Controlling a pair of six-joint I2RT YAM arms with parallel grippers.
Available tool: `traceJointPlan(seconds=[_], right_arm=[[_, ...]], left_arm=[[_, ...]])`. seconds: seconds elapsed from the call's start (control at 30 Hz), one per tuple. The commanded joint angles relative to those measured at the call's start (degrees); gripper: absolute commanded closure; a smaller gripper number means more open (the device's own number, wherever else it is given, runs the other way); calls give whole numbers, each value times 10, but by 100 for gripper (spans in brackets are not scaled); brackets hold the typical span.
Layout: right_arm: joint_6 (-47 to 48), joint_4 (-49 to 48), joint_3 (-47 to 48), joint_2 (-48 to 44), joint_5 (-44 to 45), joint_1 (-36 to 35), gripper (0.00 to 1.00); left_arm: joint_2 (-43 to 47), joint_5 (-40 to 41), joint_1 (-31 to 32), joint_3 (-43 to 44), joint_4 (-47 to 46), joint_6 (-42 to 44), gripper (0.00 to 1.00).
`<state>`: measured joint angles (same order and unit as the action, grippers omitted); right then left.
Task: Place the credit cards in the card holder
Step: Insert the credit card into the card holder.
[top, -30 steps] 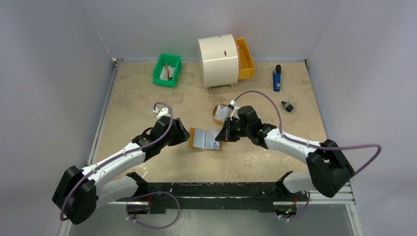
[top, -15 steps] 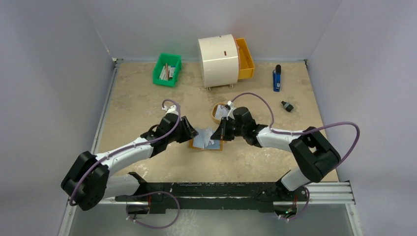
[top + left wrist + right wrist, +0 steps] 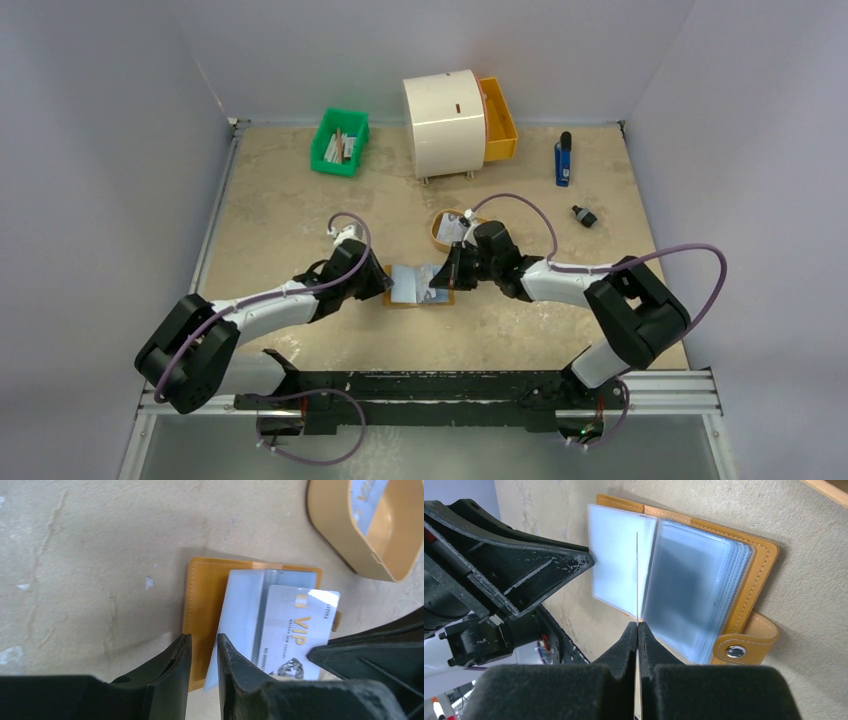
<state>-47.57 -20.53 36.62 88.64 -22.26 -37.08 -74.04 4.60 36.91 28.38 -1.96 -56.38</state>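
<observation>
My right gripper (image 3: 637, 627) pinches a silver VIP card (image 3: 295, 630) over the open orange-tan wallet (image 3: 200, 595); left gripper (image 3: 203, 639) narrowly parted, grip unclear.

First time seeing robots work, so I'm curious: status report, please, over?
Right jaws shut on a card, edge-on above the open card holder. Left jaws narrowly apart at the holder's left edge, grip unclear. Nothing seen in the way.
</observation>
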Motion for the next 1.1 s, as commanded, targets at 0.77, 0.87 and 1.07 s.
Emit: traceJointPlan(seconds=[0.77,0.87,1.07], right_arm=[[-39,-19,5,46,-37,2,100],[-41,-26,9,56,-42,1,100],[-49,-66,11,76,-53,1,100]], left_arm=[[-20,48,3,-40,-20,-12,78],[-26,48,3,-40,-20,-12,79],[-36,47,3,-42,-25,-13,79]])
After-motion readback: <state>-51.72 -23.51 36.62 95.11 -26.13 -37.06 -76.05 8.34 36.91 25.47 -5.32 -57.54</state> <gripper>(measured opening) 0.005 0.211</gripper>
